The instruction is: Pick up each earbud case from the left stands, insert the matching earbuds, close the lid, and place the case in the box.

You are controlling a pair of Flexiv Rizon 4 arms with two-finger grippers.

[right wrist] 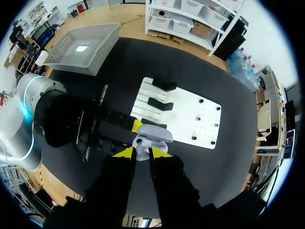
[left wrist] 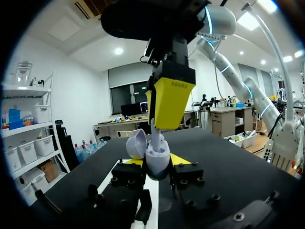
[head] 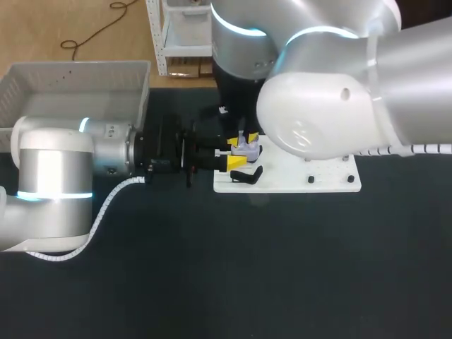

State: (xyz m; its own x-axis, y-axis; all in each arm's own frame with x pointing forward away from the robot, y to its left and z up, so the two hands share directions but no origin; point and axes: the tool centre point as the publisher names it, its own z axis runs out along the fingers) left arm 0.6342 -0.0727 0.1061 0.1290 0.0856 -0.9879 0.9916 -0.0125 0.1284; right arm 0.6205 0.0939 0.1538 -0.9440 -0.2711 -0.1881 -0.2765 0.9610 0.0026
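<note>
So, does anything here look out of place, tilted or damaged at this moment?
Nothing stands out. The earbud case, lid open, is held in the left gripper over the white board, with the right gripper at its opening. The grey box stands level at the table's back left.

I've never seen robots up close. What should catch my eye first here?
An open pale earbud case, gripped in the left pincer by the white stand board. The right pincer hangs right above it, holding an earbud at the case's mouth. A grey box sits at the table's far left corner.
</note>
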